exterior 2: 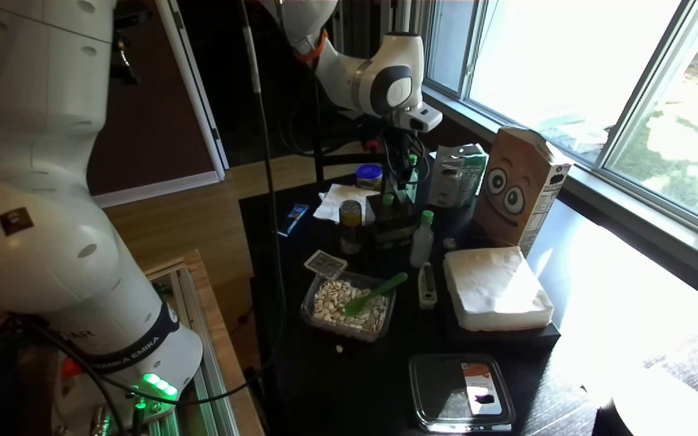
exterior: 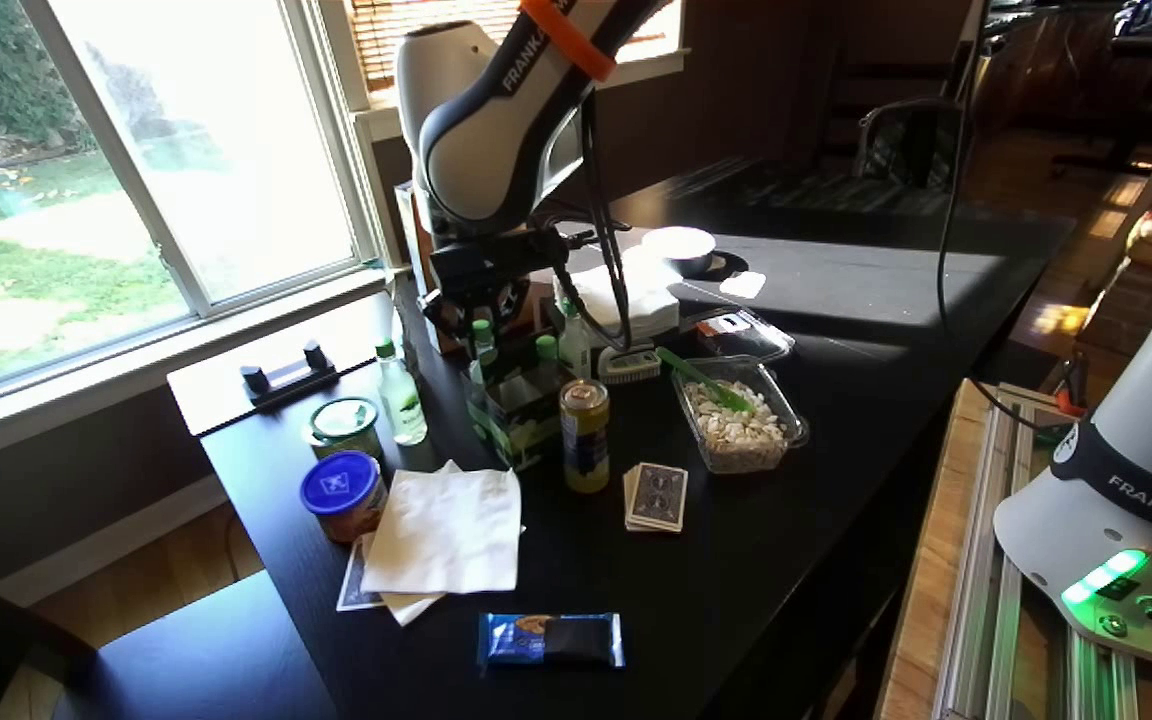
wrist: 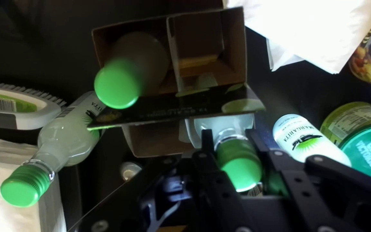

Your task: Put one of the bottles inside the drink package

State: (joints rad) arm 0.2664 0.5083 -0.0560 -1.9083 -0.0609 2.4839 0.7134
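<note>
The drink package is a small dark open carrier with compartments and a middle panel, seen in the wrist view (wrist: 175, 106) and in both exterior views (exterior: 526, 415) (exterior 2: 392, 229). My gripper (wrist: 229, 137) points down over it, its fingers close on both sides of a green-capped bottle (wrist: 241, 161). That bottle's body stands in one compartment, its base hidden. The gripper also shows in an exterior view (exterior: 476, 300). Another green-capped bottle (wrist: 117, 84) sits in the diagonal compartment. The other two compartments show no bottle. More pale bottles stand outside, near the brush (wrist: 66, 141) and near the jars (wrist: 308, 138).
A yellow can (exterior: 586, 440) stands close to the carrier. Around it are white napkins (exterior: 451, 535), a clear tub with a green spoon (exterior: 736, 430), a brush (exterior: 629, 364), two jars (exterior: 344, 495) (exterior: 341, 425), a tall carton with eyes (exterior 2: 506, 194) and a white stack (exterior 2: 497, 284).
</note>
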